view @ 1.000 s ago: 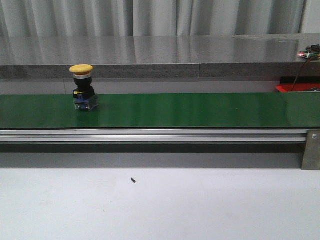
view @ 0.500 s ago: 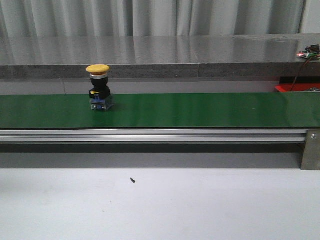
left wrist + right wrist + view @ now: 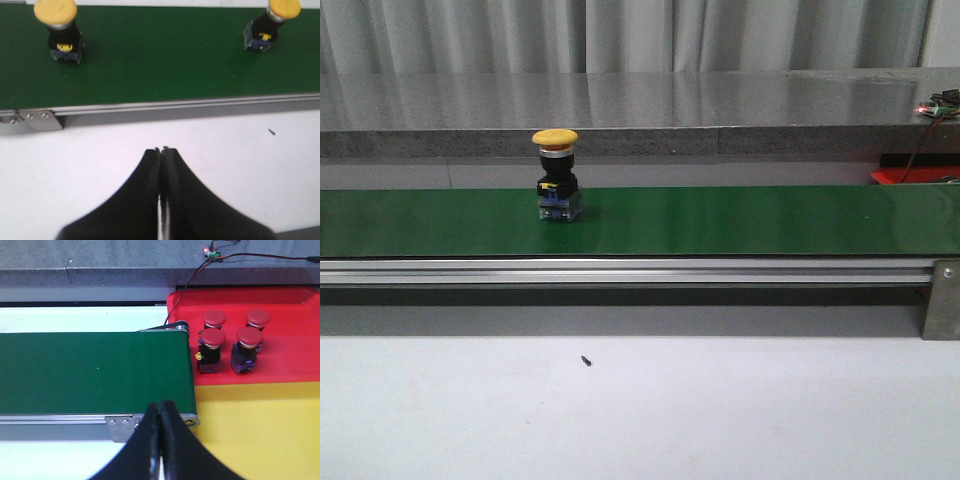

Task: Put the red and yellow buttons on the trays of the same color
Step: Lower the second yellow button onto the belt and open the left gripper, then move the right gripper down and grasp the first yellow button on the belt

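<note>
Yellow mushroom-head push button (image 3: 556, 175) stood upright on the green conveyor belt (image 3: 720, 220), toward its left half, not yet picked. My left wrist view showed a second yellow button (image 3: 59, 27) on the belt too, well apart from the first. Four red mushroom-head buttons (image 3: 231, 339) already sat in the red plastic tray (image 3: 290, 365) just past the belt's end. The yellow tray (image 3: 260, 425) beside it showed no buttons. My left gripper (image 3: 161, 150) and right gripper (image 3: 160, 405) both had fingers pressed together, holding nothing. Judgement: reds seem done, yellows all left.
</note>
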Controlling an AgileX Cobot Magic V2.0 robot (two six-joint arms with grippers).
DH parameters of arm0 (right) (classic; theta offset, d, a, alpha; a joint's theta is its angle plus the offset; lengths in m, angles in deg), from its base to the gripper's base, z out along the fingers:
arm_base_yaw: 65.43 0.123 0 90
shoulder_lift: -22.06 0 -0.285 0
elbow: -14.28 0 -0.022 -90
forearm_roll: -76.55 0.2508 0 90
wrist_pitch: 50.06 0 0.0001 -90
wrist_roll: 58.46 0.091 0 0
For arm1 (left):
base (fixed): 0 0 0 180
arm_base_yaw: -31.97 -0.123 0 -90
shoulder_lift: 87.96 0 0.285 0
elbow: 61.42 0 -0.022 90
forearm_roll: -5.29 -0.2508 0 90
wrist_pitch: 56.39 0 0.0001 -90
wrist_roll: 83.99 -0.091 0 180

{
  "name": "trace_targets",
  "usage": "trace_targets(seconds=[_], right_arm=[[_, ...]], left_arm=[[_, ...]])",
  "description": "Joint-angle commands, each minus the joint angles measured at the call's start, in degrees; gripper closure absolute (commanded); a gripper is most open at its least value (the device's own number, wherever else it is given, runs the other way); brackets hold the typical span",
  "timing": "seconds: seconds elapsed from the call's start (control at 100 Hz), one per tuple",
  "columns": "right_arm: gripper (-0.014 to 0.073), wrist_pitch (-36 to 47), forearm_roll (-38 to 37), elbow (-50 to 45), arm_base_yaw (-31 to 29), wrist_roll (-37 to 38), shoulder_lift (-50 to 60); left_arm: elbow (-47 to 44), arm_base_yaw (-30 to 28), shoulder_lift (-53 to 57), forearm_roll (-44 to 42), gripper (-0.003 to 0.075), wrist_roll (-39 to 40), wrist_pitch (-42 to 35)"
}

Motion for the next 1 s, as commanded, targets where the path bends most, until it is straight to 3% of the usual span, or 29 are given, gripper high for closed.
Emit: trace_targets(seconds=[0.0, 0.2, 0.4, 0.61, 0.7, 0.87, 0.99], right_arm=[[0.0651, 0.74, 0.21, 3.11, -0.15, -0.23, -0.39], [0.0651, -9.33, -0.09, 10.43, -0.15, -3.36, -6.54], [0.0651, -15.21, 3.02, 19.28, 0.58, -6.13, -14.13], [0.0617, -17.89, 3.28, 27.2, 7.12, -7.16, -22.96], [0.0515, -18.6, 3.28, 30.9, 10.63, -7.16, -27.17], [0.0155, -19.74, 3.32, 38.4, 16.91, -7.16, -36.75], [0.0027, -22.0, 3.32, 44.35, 20.67, -7.16, -43.43]], left_arm=[[-0.66, 0.48, 4.09, -1.11, 0.074, 0.65, -1.4], [-3.33, 0.48, 9.65, -6.9, 0.074, 2.86, -0.25], [-3.48, 0.48, 11.05, -7.24, 0.074, 2.86, -0.15], [-3.48, 0.48, 11.05, -7.24, 0.074, 2.86, -0.15], [-3.48, 0.48, 11.05, -7.24, 0.074, 2.86, -0.15], [-3.48, 0.48, 11.05, -7.24, 0.074, 2.86, -0.15], [-3.48, 0.48, 11.05, -7.24, 0.074, 2.86, -0.15]])
